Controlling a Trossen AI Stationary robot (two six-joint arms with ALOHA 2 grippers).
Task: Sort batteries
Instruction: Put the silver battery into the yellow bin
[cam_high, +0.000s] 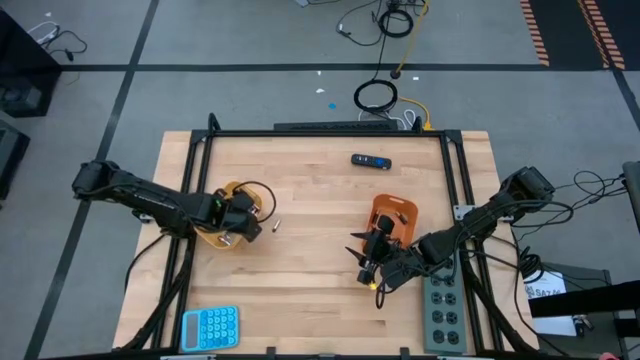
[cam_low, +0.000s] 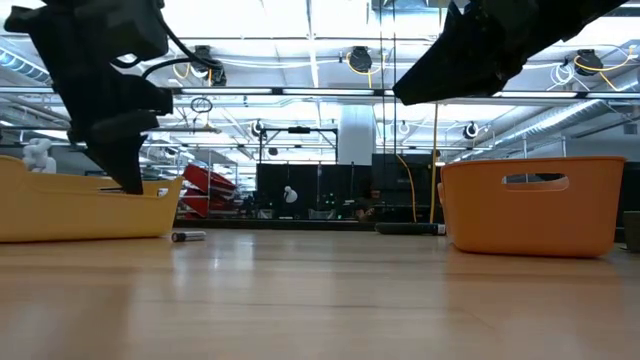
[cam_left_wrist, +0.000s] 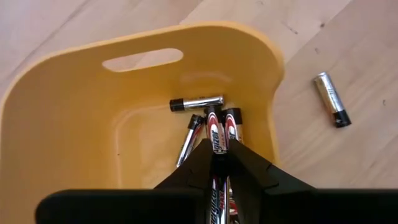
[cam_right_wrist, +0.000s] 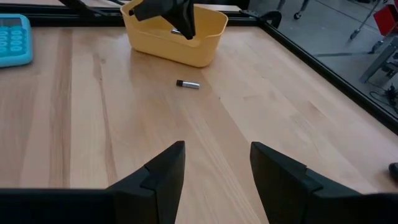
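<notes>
While the left gripper (cam_left_wrist: 219, 163) is dipping into the yellow tray (cam_left_wrist: 74, 118), its jaws are standing close together around a battery (cam_left_wrist: 215, 138), which is lying lengthwise between the fingertips with its far end poking out ahead of them. Whether the pads are pressing it or only flanking it is hard to tell. Just ahead of the jaws, a silvery cell (cam_left_wrist: 197, 102) is lying crosswise, with two more cells sitting just beside the fingers, one on each side.

Outside the tray, off to one side of these jaws and past the tray's wall, a loose battery (cam_left_wrist: 330, 99) is resting on the wooden table (cam_high: 320, 200). It is also lying well ahead of the right gripper (cam_right_wrist: 214, 167), whose jaws are standing wide apart, holding nothing and hovering above bare wood near the orange tray (cam_high: 393, 215).

Judging from this, the step in hand is dropping a cell into the yellow tray. To do it well, the jaws should be parting fully before lifting, so the cell falls flat among the others instead of dragging up with a pad. The lift should be going straight up, clear of the wall, without nudging the neighbouring cells. The loose battery by the wall looks like the next one to fetch.
</notes>
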